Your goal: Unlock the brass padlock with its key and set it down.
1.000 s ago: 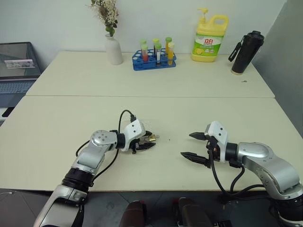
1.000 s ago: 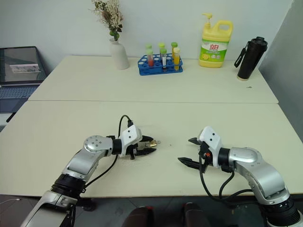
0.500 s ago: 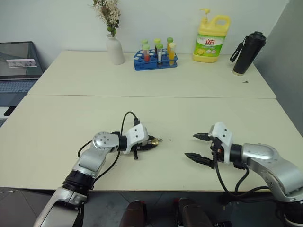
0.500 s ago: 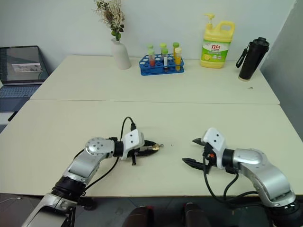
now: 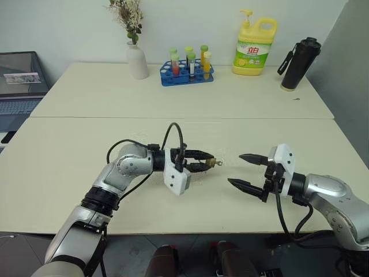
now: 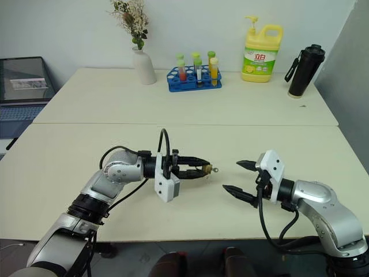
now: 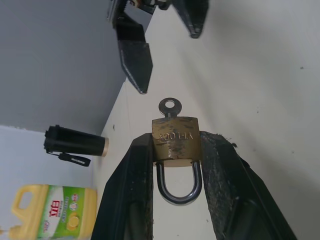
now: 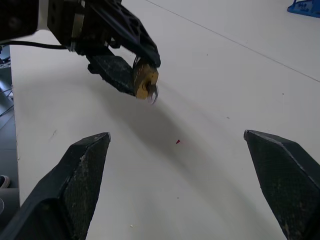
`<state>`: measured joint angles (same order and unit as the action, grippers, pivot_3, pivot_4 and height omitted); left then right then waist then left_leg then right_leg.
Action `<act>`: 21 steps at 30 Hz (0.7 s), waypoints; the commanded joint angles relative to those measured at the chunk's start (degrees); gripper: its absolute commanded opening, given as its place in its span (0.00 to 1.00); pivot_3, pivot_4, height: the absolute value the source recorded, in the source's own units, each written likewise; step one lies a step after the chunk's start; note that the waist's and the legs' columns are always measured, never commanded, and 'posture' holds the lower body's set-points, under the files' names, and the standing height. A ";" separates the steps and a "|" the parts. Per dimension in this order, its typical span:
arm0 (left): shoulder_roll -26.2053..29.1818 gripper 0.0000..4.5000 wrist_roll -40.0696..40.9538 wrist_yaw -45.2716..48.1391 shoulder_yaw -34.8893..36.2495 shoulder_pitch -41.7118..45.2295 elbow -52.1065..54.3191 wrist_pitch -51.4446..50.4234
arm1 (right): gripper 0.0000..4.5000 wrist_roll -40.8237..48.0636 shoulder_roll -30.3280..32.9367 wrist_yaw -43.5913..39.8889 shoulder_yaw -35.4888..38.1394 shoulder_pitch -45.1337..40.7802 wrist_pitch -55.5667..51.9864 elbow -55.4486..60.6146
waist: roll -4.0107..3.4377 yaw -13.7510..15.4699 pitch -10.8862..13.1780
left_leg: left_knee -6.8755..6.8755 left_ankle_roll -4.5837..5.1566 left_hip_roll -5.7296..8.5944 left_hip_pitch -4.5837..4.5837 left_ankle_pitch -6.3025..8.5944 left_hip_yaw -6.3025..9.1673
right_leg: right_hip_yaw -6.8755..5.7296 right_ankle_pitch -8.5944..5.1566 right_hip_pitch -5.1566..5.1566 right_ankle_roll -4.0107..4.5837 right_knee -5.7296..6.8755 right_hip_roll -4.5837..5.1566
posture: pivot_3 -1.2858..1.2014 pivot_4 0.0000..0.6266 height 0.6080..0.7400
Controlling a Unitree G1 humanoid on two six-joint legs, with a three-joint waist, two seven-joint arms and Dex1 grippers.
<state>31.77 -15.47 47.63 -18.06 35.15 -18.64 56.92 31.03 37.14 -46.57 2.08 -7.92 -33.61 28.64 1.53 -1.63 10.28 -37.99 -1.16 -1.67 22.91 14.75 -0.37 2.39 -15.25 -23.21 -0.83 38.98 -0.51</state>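
The brass padlock is pinched by its body between the fingers of my left gripper, which is shut on it above the table and points toward the right. Its silver shackle loops back between the fingers. The key sticks out of the lock's far end, its round head toward my right gripper. That gripper hangs open a short way to the right, facing the lock, nothing between its fingers. In the right wrist view the padlock and key lie ahead of the open jaws.
Along the table's far side stand a white vase with dried flowers, a blue test-tube rack, a yellow detergent bottle and a black flask. A laptop sits off the left edge.
My left gripper has lifted the padlock off the table, rolled over, and carried it right toward the right gripper. The right gripper rose slightly and stayed open.
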 commanded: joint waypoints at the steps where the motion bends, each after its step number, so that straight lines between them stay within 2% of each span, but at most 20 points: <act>1: 0.10 0.21 -3.69 -6.41 1.99 1.57 -0.65 5.97 | 1.00 5.33 -0.61 -1.62 1.93 -2.24 -1.37 -0.11 | 0.01 0.07 0.00 | 0.00 0.00 0.00 0.00 0.00 0.01 | -0.02 0.00 0.00 -0.01 0.00 0.00 | 0.52 0.24 1.00; 4: 0.38 0.21 -6.43 -10.68 2.92 0.68 -0.23 8.08 | 1.00 11.51 -0.79 -1.86 1.69 -5.74 -8.39 -1.99 | 0.01 0.06 0.00 | -0.01 0.00 0.00 0.01 0.00 -0.01 | -0.01 0.03 0.01 -0.01 0.00 0.01 | 0.52 0.24 1.00; 17: 2.06 0.21 -11.80 -18.51 2.64 -0.97 3.59 6.49 | 1.00 16.20 -4.46 -0.42 0.14 -11.75 -15.85 -7.04 | 0.01 0.04 0.00 | 0.00 0.00 -0.02 0.01 0.00 0.03 | -0.07 0.05 0.01 0.03 0.02 0.02 | 0.52 0.24 1.00; 20: 2.18 0.21 -12.25 -19.49 2.57 -0.99 4.10 5.97 | 0.89 15.93 -4.12 -0.87 -0.60 -11.87 -16.08 -6.82 | 0.01 0.04 0.00 | 0.00 0.00 -0.02 0.02 0.00 0.03 | -0.07 0.05 0.01 0.03 0.02 0.03 | 0.52 0.24 1.00; 21: 2.24 0.21 -12.40 -19.71 2.46 -1.00 4.24 5.80 | 0.82 15.87 -4.08 -0.96 -0.71 -11.80 -16.11 -6.82 | 0.00 0.04 0.00 | 0.00 0.00 -0.02 0.02 0.00 0.03 | -0.07 0.05 0.01 0.03 0.02 0.03 | 0.52 0.24 1.00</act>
<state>33.63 -27.82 29.27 -16.31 33.96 -16.91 62.83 45.85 32.86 -47.25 0.92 -18.81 -49.79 20.88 1.53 -1.59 10.28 -37.99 -1.16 -1.69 22.93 14.75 -0.34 2.32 -15.20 -23.20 -0.81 39.01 -0.48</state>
